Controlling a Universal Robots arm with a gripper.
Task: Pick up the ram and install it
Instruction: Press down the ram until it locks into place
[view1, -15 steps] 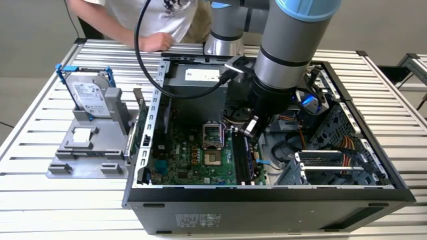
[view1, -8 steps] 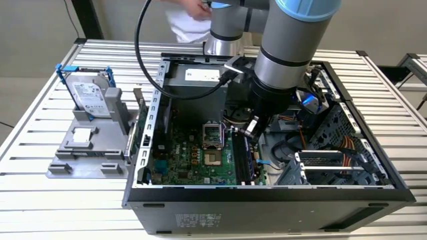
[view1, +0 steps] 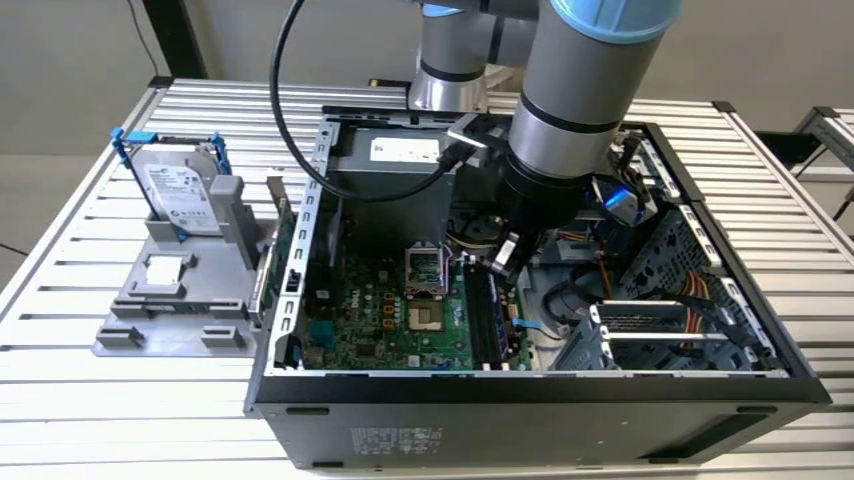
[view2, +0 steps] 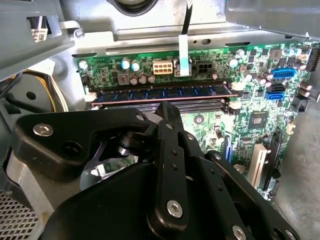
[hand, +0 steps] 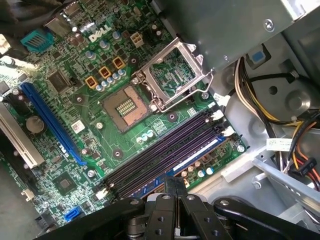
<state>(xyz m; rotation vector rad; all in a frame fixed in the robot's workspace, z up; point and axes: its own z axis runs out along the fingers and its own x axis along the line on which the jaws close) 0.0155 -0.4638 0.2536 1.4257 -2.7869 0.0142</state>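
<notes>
I am reaching down into the open computer case (view1: 534, 395) that sits on the counter (view1: 80, 400). My gripper (view1: 503, 258) hangs low over the green motherboard (hand: 100, 130), right above the long memory slots (hand: 165, 150) near the case's middle.

The ram (view2: 162, 93) lies in one of those slots, a long thin stick with blue chips in a row, as the second wrist view shows. It sits flat along the slot, with a white clip (view2: 90, 96) at its end. I think it is already in its place, or very nearly.

My gripper looks closed, its two black tips pressed together just above the stick. I cannot tell if they touch it, and I do not see them holding anything.

The ram is light, thin and stiff, but easy to break. It should be held by its long bare edges, not by the chips. I would push straight down so it does not bend.

A hard drive (view1: 180, 195) stands in a gray holder (view1: 174, 300) near the counter's far corner, on the exterior view's left.
</notes>
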